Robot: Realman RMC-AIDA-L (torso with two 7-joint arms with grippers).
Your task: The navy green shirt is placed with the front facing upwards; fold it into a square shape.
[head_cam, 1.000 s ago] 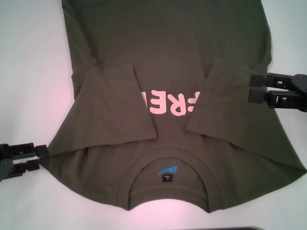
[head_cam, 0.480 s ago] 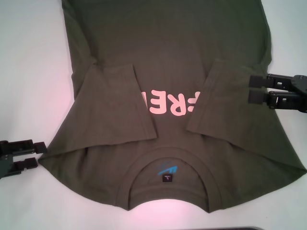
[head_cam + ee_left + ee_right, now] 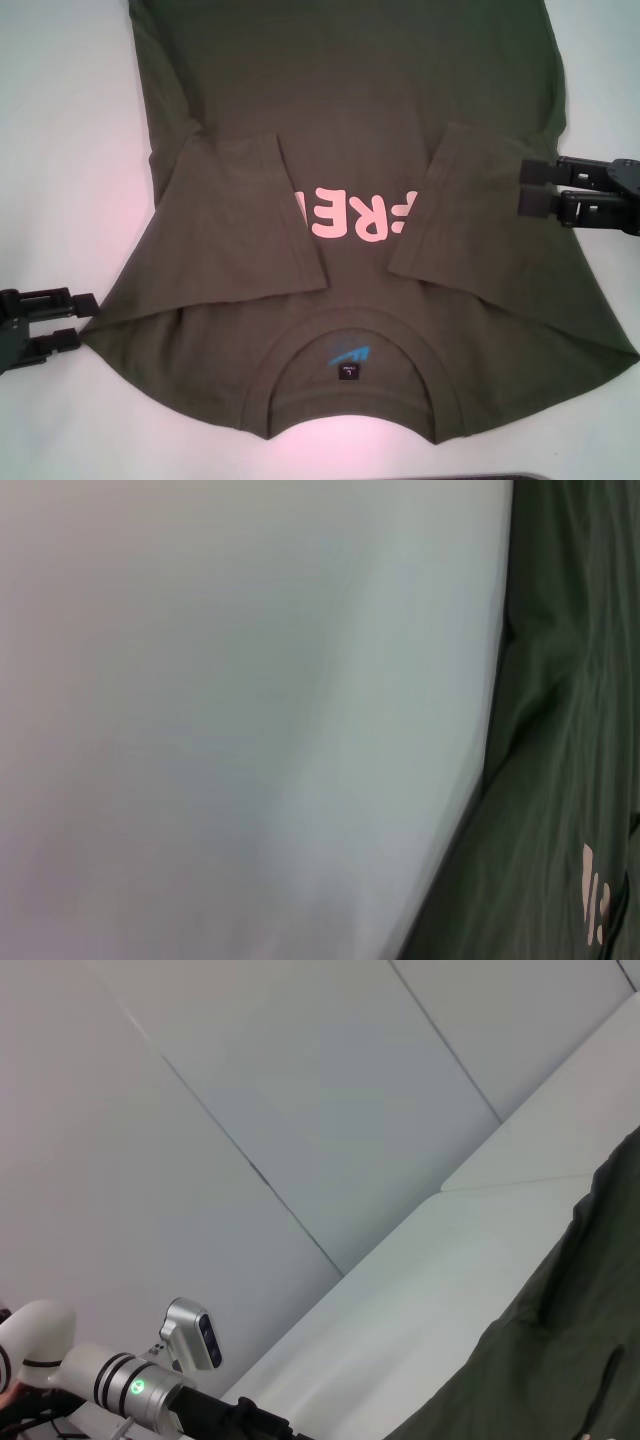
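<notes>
**Shirt spread flat, both sleeves turned in, pincers at its two sides**

The navy green shirt (image 3: 350, 200) is seen in the head view lying front up on the white surface (image 3: 60, 150), its collar (image 3: 352, 375) nearest the robot and its hem beyond the far edge of the picture. Both short sleeves are folded inward over the chest, so that only the middle of the pink letters (image 3: 352, 215) is left uncovered between them. A small dark label (image 3: 347, 371) is visible inside the neck opening.

The left pincer (image 3: 85, 318) is found at the shirt's left shoulder edge, its two black fingers apart, one above the other, with their tips just at the cloth; nothing is gripped between them. The right pincer (image 3: 525, 188) is placed over the right side of the shirt, beside the folded right sleeve, its fingers likewise parted and holding nothing.

In the left wrist view only bare surface (image 3: 250, 720) and a creased strip of the shirt (image 3: 560, 780) with a fragment of pink print are shown; no fingers are visible. In the right wrist view the shirt's edge (image 3: 540, 1360), pale wall panels (image 3: 250, 1080) and part of a white arm (image 3: 110, 1385) are shown, the last two of which are not given by the head view.
</notes>
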